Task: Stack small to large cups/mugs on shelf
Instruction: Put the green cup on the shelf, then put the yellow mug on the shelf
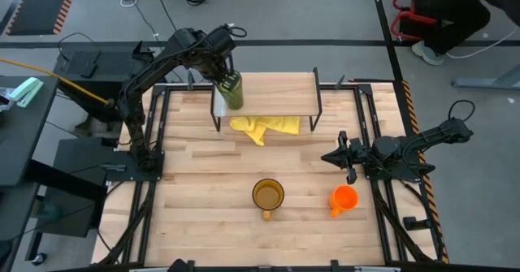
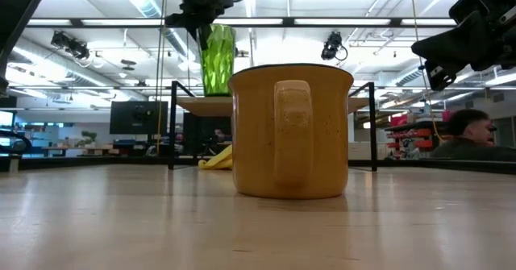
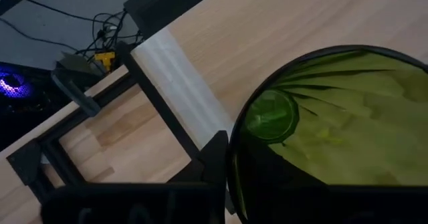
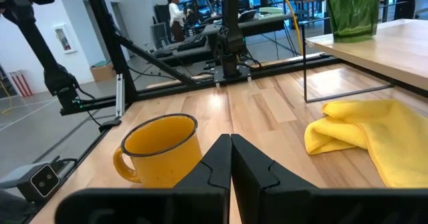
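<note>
The olive-green tumbler [image 1: 231,90] stands upright on the left end of the shelf [image 1: 276,93], a light board on black wire legs. My left gripper [image 1: 221,75] is above it at its rim, shut on it. The amber mug [image 1: 267,196] stands on the table near the front, handle toward the near edge. The small orange mug [image 1: 344,198] stands to its right. My right gripper [image 1: 335,157] hovers shut above the table's right side, just beyond the orange mug, touching nothing. My left gripper holds the green tumbler at its rim [image 3: 235,144], coming from above and pointing down. One finger [image 3: 214,160] lies against the outside of the wall; the other finger is inside the rim. The tumbler stands upright with its base [image 2: 216,93] on the shelf board.
A yellow cloth [image 1: 264,127] lies on the table under the shelf's front edge. The rest of the shelf board [image 4: 381,43] to the tumbler's right is bare. A black frame runs round the table. A person [image 2: 472,137] sits beyond the far right.
</note>
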